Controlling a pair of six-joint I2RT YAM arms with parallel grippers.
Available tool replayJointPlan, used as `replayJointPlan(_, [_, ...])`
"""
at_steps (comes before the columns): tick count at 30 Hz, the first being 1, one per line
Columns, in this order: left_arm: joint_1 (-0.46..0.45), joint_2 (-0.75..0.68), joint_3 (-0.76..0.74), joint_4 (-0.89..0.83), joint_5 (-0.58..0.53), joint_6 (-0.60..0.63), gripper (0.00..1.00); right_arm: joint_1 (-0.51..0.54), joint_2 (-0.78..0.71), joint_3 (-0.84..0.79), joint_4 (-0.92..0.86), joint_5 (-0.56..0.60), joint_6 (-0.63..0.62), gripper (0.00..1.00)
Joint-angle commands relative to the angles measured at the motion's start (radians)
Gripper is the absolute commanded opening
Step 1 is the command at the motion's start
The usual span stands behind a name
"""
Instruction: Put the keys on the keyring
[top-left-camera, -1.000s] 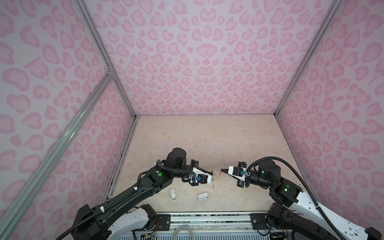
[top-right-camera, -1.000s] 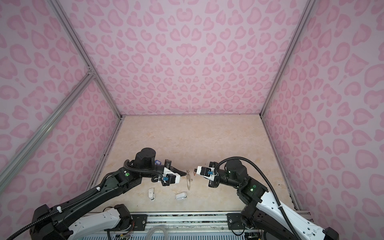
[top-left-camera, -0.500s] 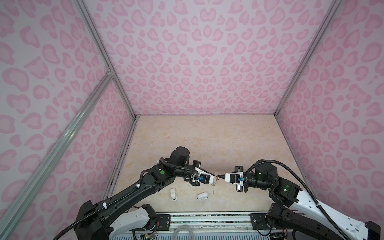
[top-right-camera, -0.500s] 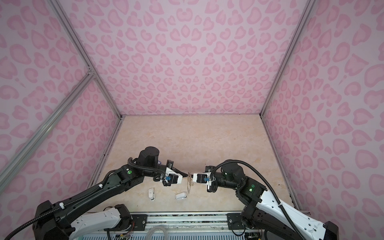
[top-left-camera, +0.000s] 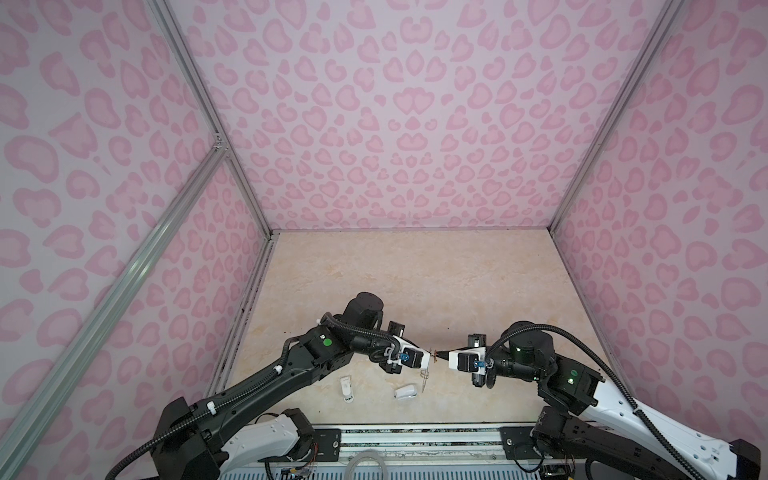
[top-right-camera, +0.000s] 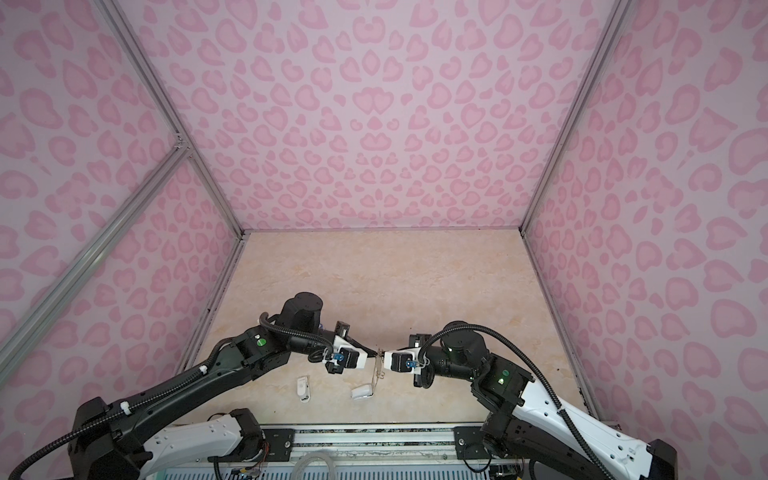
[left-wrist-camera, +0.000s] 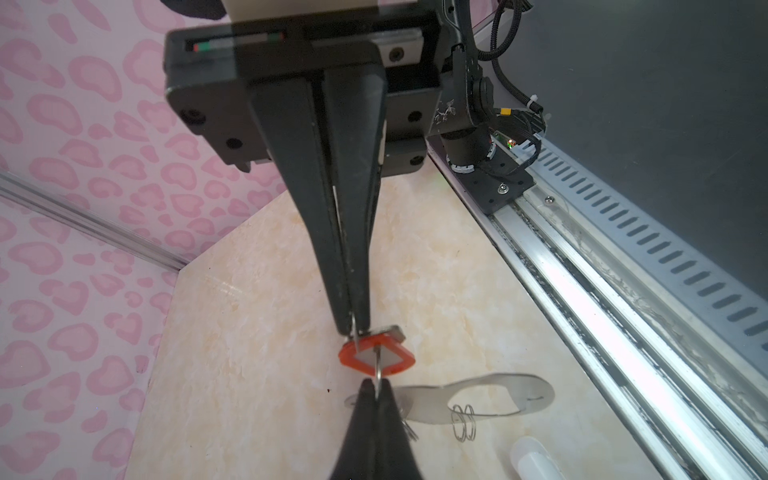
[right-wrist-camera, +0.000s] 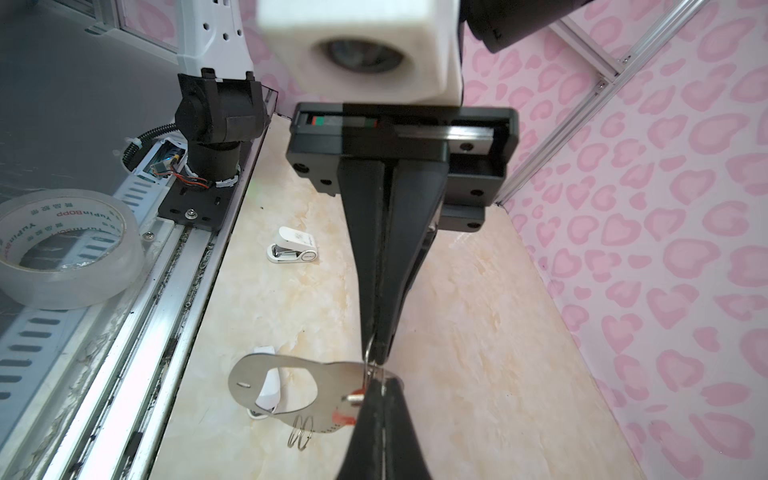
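My left gripper (left-wrist-camera: 375, 384) is shut on a thin wire ring of the keyring (left-wrist-camera: 478, 399). The keyring is a flat grey plate with an oval cutout, and it hangs off the table from that ring. My right gripper (right-wrist-camera: 381, 380) is shut on a silver key with an orange-red tag (left-wrist-camera: 376, 358). Its tips meet the left gripper's tips, and the wire ring crosses the tag's opening. In both top views the left gripper (top-left-camera: 431, 354) and the right gripper (top-left-camera: 441, 354) touch tip to tip above the front middle of the table, with the keyring (top-right-camera: 376, 372) dangling below. In the right wrist view the right gripper partly hides the tag.
Two small white plastic objects (top-left-camera: 347, 388) (top-left-camera: 405, 391) lie on the beige table near its front edge, below and left of the grippers. The metal rail (top-left-camera: 415, 432) runs along the front, with a roll of clear tape (right-wrist-camera: 62, 253) on it. Pink patterned walls enclose the other sides.
The two grippers have closed the gap between them. The right gripper has moved left with the key until its tips meet the left gripper's at the ring.
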Motion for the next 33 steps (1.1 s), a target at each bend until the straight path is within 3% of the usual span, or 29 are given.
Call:
replayJointPlan(1, [0.001, 0.016, 0.034, -0.011, 0.021, -0.033, 0.03, 0.006, -0.007, -0.005, 0.009, 0.008, -0.013, 0.00])
replayJointPlan(16, [0.011, 0.020, 0.060, -0.012, 0.062, -0.089, 0.03, 0.047, -0.004, 0.017, -0.088, 0.023, -0.084, 0.00])
replayJointPlan(33, [0.019, 0.006, 0.062, 0.016, 0.094, -0.143, 0.03, 0.108, -0.062, -0.023, -0.091, 0.141, -0.160, 0.00])
